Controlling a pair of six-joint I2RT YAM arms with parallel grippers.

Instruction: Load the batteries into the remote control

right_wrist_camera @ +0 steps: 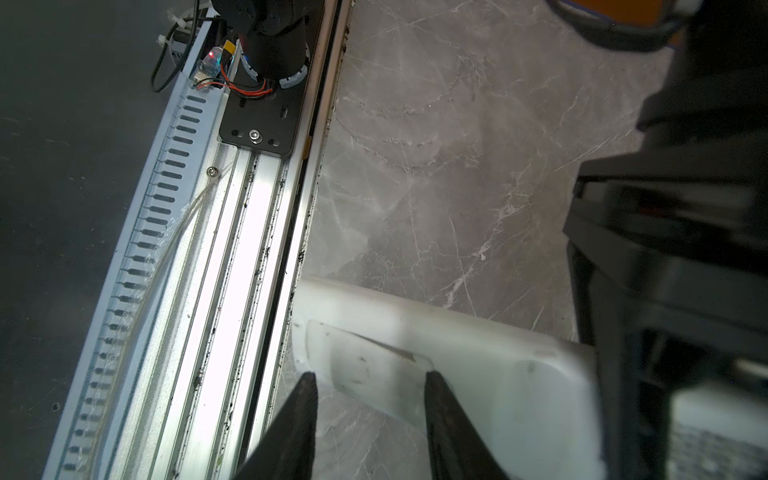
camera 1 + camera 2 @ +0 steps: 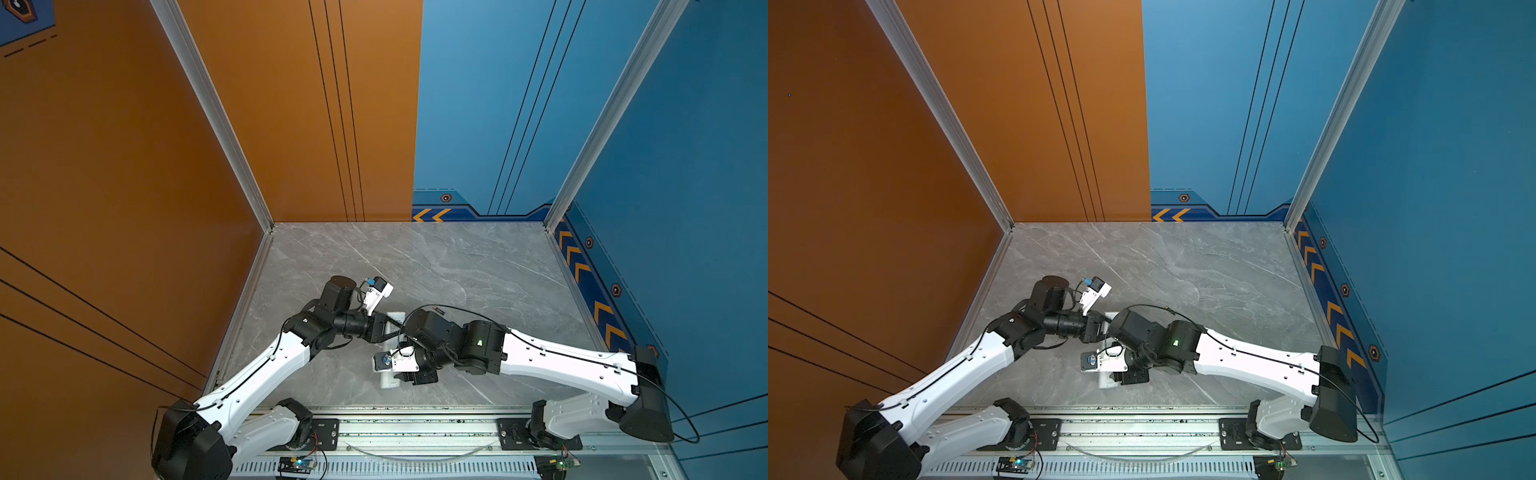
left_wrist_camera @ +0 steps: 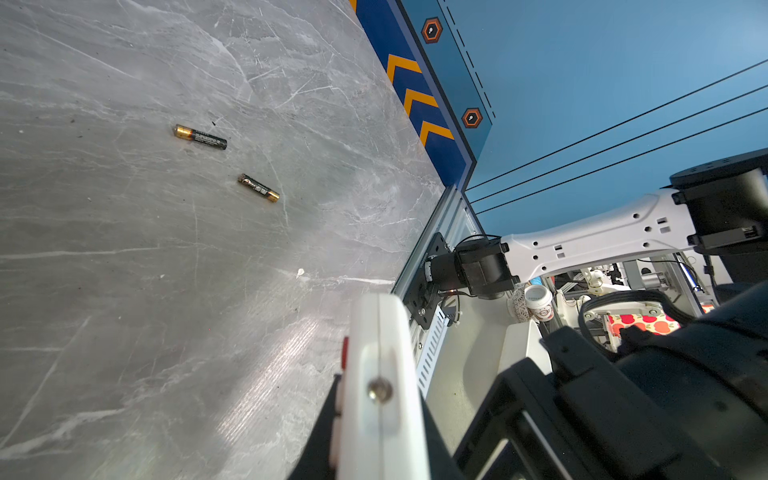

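The remote control (image 3: 380, 374) is a long white bar, seen end-on in the left wrist view with a red button on one side. My left gripper (image 3: 380, 457) is shut on it across its thickness. In both top views the remote control (image 2: 389, 381) (image 2: 1106, 381) runs beneath the two wrists, mostly hidden. Its plain white back (image 1: 478, 365) shows in the right wrist view. My right gripper (image 1: 370, 376) is open, its fingertips (image 1: 309, 382) at the recessed cover area near the remote's end. Two black-and-gold batteries (image 3: 200, 137) (image 3: 258, 188) lie apart on the table.
The grey marble table (image 2: 457, 257) is walled by an orange panel (image 2: 124, 166) on the left and blue panels (image 2: 685, 166) behind and right. An aluminium rail (image 1: 232, 249) with both arm bases runs along the front edge. The two forearms nearly meet at mid-table.
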